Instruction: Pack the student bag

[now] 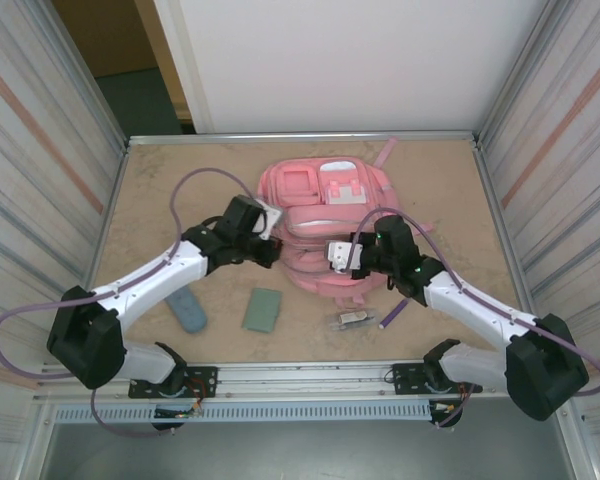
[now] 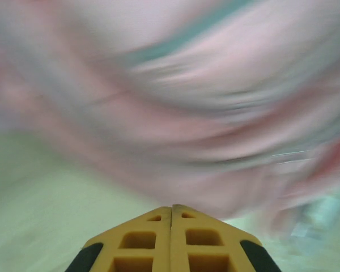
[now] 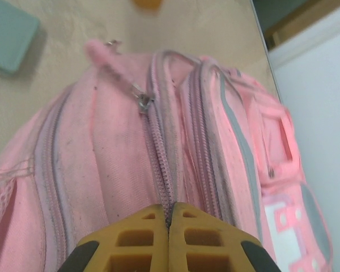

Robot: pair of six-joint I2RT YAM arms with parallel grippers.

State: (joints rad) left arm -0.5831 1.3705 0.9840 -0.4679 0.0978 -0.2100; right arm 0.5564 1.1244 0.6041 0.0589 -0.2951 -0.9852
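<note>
Your student bag (image 1: pixel 325 225) lies flat in the middle of the table (image 1: pixel 160 190), with both arms over it. Left gripper (image 2: pixel 171 208): jaws pressed together, empty, bag blurred ahead. Right gripper (image 3: pixel 170 205): closed over a zip seam. Between you and the bag: green pad (image 1: pixel 263 309), blue case (image 1: pixel 186 311), clear packet (image 1: pixel 354 319), purple pen (image 1: pixel 393 316).

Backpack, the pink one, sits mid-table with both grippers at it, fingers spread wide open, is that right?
Not quite: both grippers are shut. The wrist views show the left gripper and right gripper with jaws pressed together at the pink backpack.
</note>
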